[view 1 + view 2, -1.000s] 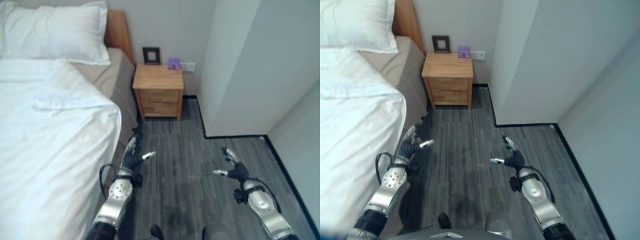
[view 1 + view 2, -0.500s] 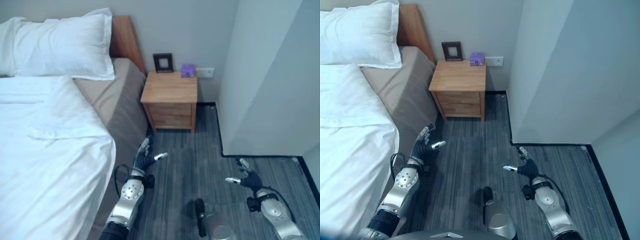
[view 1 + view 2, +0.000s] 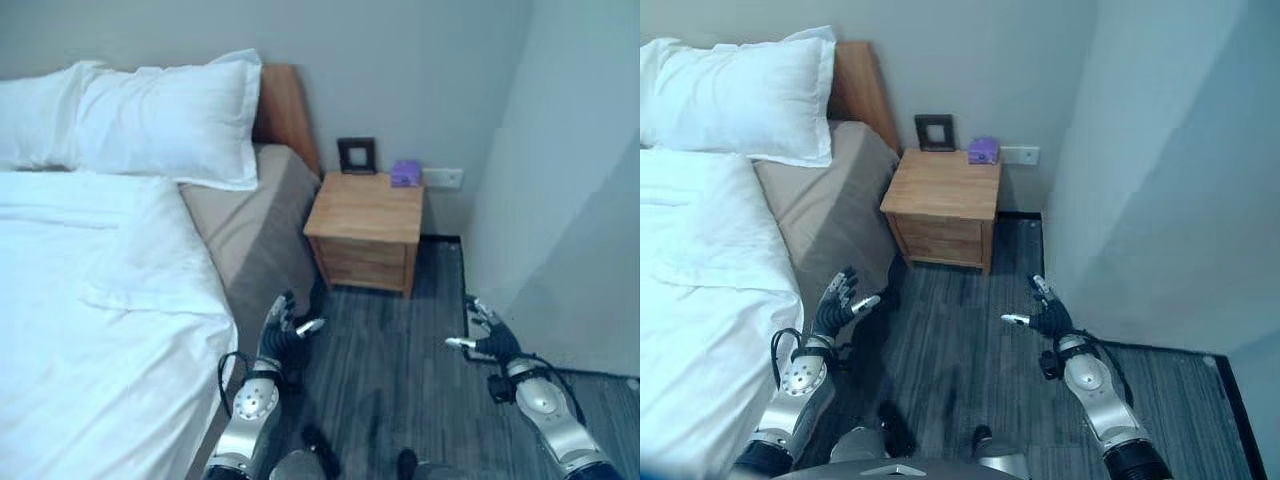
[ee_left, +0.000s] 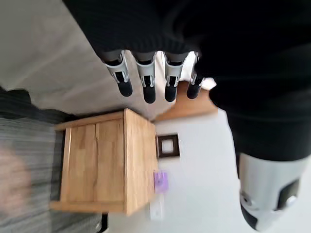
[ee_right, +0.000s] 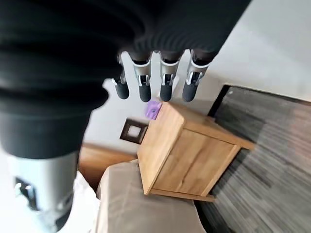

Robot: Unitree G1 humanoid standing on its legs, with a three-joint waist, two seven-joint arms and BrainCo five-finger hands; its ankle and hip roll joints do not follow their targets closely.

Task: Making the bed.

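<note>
Risk: duvet point(image 3: 90, 330) is folded back at the corner by the pillows point(image 3: 140, 120), bare sheet point(image 3: 245, 225) exposed on the near side; a one-handed pull could drag it crooked or off the bed point(image 3: 700, 300). Left hand point(image 3: 280, 328) hovers by the bed edge, fingers spread, holding nothing. Nightstand point(image 3: 368, 230) stands close ahead, easy to bump. Right hand point(image 3: 490, 340) hangs over the floor point(image 3: 390, 370), fingers spread, empty.

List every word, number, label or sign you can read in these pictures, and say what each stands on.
No text can be read.
Purple box on the nightstand: any print is too small to read.
Picture frame: no lettering can be made out.
Wall socket: plain, no marking visible.
</note>
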